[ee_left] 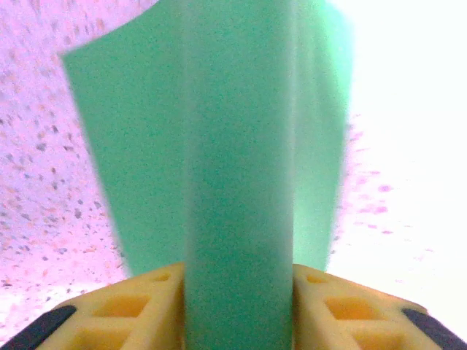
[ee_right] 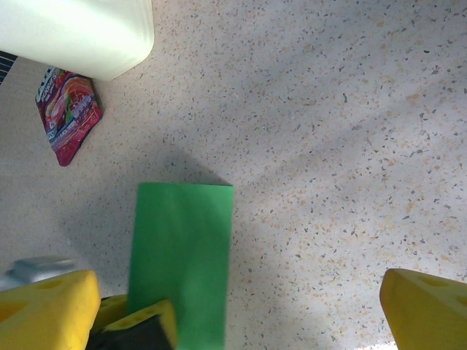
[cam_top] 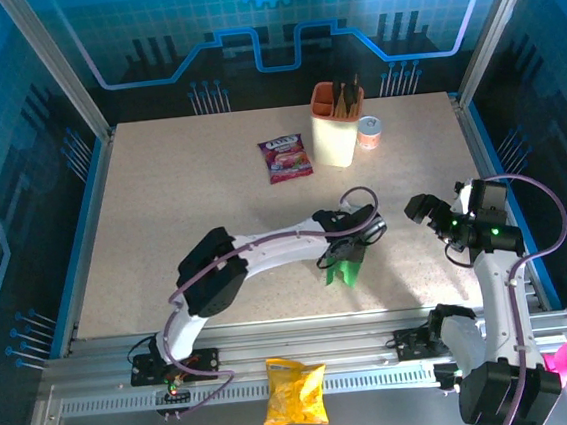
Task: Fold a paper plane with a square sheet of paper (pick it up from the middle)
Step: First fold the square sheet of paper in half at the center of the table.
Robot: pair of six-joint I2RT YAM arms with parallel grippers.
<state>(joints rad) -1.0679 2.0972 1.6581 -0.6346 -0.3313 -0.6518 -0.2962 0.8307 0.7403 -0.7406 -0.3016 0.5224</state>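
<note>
My left claw point(cam_top: 348, 254) is clenched on the square sheet of paper point(cam_top: 344, 270). Through its own camera, the green paper point(ee_left: 219, 168) rises straight up out of the gap between my two yellow fingers point(ee_left: 139, 295). It fills that gap from side to side, with a rounded fold down its middle and a flap spreading to either side beyond the fingertips. Around it lies the speckled table point(ee_left: 44, 182).

My right claw point(cam_top: 426, 209) is released, its jaws spread wide with nothing between them but bare table point(ee_right: 328, 146). From this claw point(ee_right: 241, 306), the paper point(ee_right: 182, 255) shows as a narrow green strip just inside my left-hand finger. The other claw's yellow and black finger grips it at its near end.

Farther ahead of my right claw, off to its left, a purple snack sachet point(ee_right: 69, 113) lies flat beside a cream container point(ee_right: 73, 33).

A yellow crisp bag point(cam_top: 294, 390) sits behind my left claw, on the metal rail between my two bases.
</note>
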